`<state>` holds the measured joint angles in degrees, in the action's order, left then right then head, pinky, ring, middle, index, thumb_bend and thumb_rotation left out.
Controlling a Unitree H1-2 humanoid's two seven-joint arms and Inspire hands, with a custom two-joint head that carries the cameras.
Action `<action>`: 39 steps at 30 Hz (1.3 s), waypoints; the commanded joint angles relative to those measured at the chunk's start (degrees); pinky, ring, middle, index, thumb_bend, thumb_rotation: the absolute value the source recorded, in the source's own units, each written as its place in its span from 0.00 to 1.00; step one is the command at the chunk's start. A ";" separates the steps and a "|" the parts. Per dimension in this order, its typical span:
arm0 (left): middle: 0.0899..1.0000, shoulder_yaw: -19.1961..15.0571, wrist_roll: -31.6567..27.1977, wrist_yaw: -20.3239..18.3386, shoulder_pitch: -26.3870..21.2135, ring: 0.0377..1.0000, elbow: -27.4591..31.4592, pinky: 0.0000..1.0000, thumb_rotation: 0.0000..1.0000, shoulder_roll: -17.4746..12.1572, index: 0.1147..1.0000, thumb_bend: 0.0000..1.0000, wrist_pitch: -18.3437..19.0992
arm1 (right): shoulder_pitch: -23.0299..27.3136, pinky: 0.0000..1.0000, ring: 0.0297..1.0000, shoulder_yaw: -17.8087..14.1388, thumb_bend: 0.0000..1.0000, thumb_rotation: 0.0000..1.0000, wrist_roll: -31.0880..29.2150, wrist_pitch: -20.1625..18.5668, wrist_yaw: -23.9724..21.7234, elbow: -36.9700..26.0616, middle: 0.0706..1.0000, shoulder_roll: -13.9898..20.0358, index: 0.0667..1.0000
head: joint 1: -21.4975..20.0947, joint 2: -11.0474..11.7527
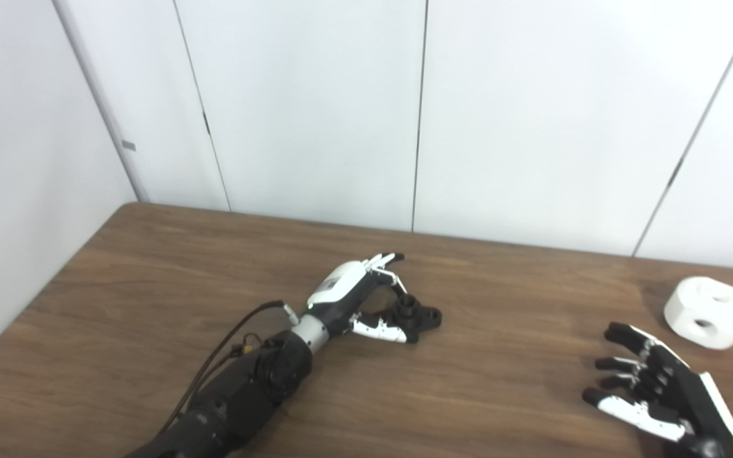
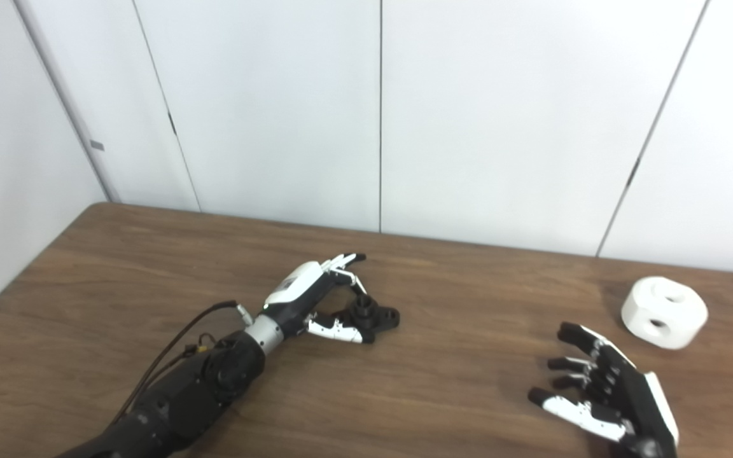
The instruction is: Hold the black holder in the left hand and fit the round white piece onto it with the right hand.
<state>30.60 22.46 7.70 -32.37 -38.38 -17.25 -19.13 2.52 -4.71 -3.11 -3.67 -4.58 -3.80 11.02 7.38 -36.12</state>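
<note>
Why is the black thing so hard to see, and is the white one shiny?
In the left eye view, the black holder blends into the dark fingers of the left robot hand, slightly soft; in the right eye view, the round white piece looks bright, almost washed out, casting a faint shadow on the table.

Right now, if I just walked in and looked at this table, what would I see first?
Probably the two robot hands on the brown wooden table. The left hand is near the middle, its fingers spread around a small black holder that sits on the wood. Far off at the right edge lies a round white piece with two holes, and the right hand waits open just in front of it, not touching.
</note>
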 commanded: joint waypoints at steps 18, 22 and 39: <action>0.96 8.06 5.93 -8.60 2.98 1.00 -2.94 1.00 0.06 4.94 0.41 0.52 -1.13 | 3.29 0.53 0.62 0.31 0.72 0.13 0.56 -3.40 0.23 -9.64 0.78 -0.83 0.75 | -9.93 -1.37; 0.95 8.63 5.69 -10.44 2.12 1.00 -4.76 1.00 0.06 4.88 0.41 0.52 -1.70 | 6.97 0.54 0.61 1.86 0.72 0.12 7.40 -6.05 -1.23 -14.03 0.73 4.52 0.74 | -12.38 -1.15; 0.93 8.86 5.13 -10.17 2.69 1.00 -6.91 1.00 0.06 1.35 0.41 0.52 -6.54 | 32.89 0.84 0.92 18.90 0.82 0.29 63.47 -17.54 -26.67 -12.71 0.93 28.79 0.77 | -33.67 5.46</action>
<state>34.70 23.23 6.04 -34.19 -41.23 -16.85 -24.86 30.48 14.83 56.23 -20.04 -28.37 -16.55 37.14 -26.27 -30.59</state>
